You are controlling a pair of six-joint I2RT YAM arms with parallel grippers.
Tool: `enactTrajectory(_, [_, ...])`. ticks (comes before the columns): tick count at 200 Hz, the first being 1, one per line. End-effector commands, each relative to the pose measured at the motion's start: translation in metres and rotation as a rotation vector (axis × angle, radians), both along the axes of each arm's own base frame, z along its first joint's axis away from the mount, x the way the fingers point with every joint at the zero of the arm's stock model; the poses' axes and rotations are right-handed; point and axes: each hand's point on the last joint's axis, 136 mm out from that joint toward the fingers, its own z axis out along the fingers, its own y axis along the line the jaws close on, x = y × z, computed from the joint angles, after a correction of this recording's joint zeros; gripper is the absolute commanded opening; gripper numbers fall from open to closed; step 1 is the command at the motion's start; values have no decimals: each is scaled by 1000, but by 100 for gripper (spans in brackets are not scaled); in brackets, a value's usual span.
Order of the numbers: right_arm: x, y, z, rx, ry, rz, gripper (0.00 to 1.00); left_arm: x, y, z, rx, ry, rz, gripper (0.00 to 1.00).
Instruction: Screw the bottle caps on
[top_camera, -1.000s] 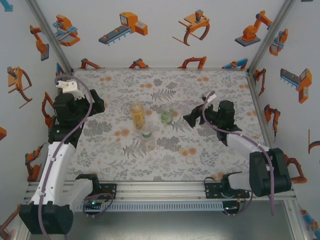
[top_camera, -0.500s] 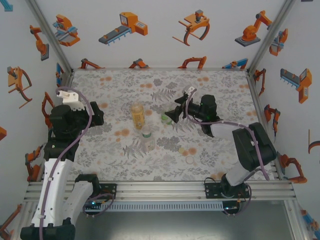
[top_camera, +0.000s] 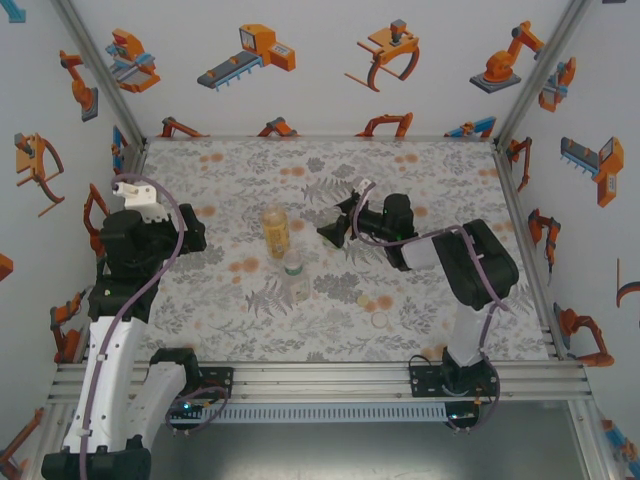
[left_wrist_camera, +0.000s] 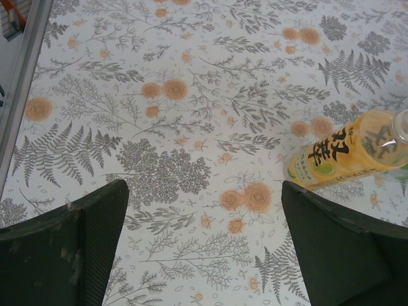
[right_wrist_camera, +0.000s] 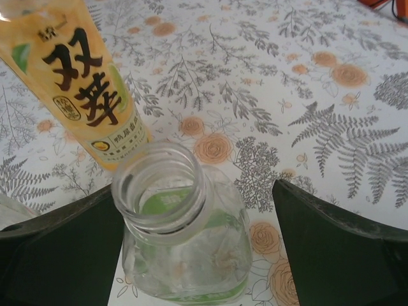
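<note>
Right wrist view: right gripper [right_wrist_camera: 197,217] has its jaws spread, straddling the short green-tinted bottle [right_wrist_camera: 185,242], which stands upright with its uncapped mouth up. The right finger is clear of it; left finger contact is unclear. Yellow-label bottle [right_wrist_camera: 80,83] stands just left of it. Top view: two loose bottle caps [top_camera: 380,320] lie nearer and right, on the floral table [top_camera: 200,160]. Left gripper [left_wrist_camera: 204,191] gapes empty, well left, so the right arm is nearer.
</note>
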Motion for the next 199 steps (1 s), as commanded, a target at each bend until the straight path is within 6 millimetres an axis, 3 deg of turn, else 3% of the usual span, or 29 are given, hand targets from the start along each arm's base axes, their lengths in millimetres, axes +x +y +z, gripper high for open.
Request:
enactTrajectory(1, [-3,7,11,38,-61,31,78,-1,4,-7,15,25,18,97])
enactTrajectory(41, [-3,6,6,36,-62,19,71,1,3,-11,14,41,9,97])
enactTrajectory(61, [-4,6,6,34,-68,20,62,1,1,-11,13,39,1,97])
enactTrajectory(81, [-6,5,12,38,-76,19,53,2,-2,-8,-2,32,-17,97])
enactTrajectory(107, [-12,0,22,43,-90,9,49,5,-15,-3,-48,15,-73,97])
enactTrajectory(151, [-24,-8,40,39,-48,-4,45,11,-43,21,-145,-58,-203,97])
enactTrajectory(199, [-40,-26,61,34,25,-22,40,21,-77,63,-279,-167,-345,97])
